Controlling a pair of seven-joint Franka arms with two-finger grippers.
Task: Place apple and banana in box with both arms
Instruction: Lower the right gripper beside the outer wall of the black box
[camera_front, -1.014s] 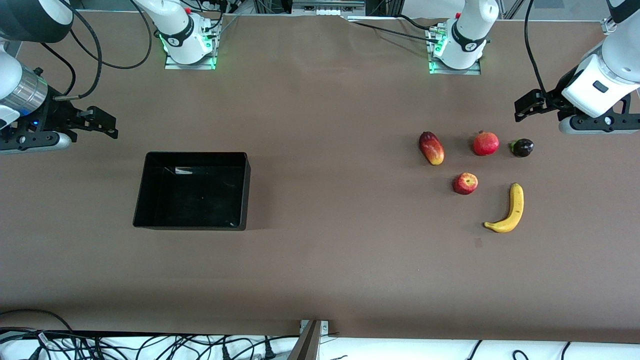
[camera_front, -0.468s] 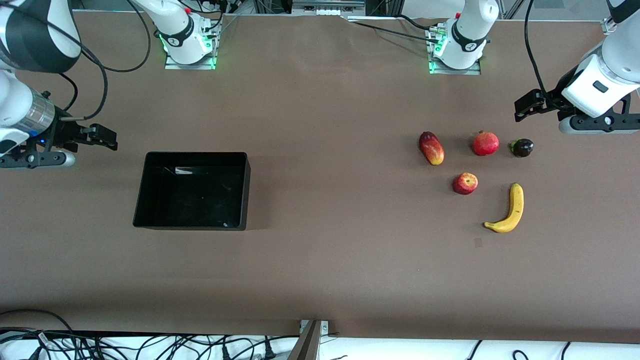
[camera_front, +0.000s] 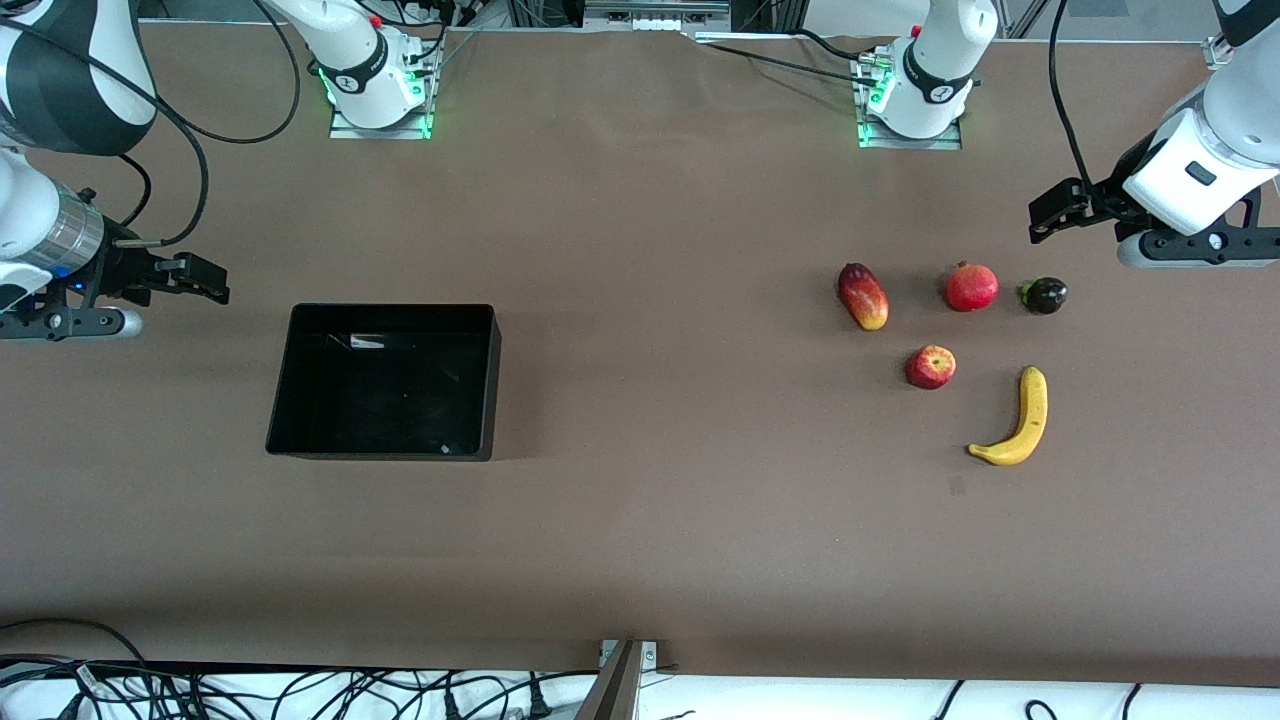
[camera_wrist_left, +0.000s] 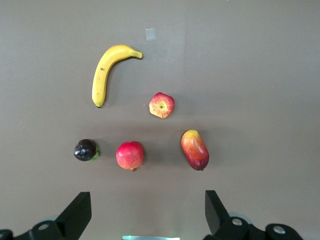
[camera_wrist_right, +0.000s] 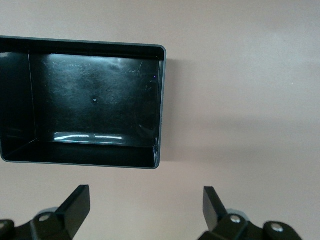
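Small round red-yellow apple (camera_front: 930, 367) and long curved yellow banana (camera_front: 1015, 420) lie on brown surface (camera_front: 660, 300) twd left arm's end, apart. Shallow black plastic box (camera_front: 383, 381) sits twd right arm's end. Left hand (camera_front: 1055, 212) & right hand (camera_front: 195, 278) both up, fingers wide, holding nothing.

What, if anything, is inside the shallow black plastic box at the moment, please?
Nothing: the shallow black plastic box shows only its bare glossy floor in the front and right wrist views. No part of its floor is covered.
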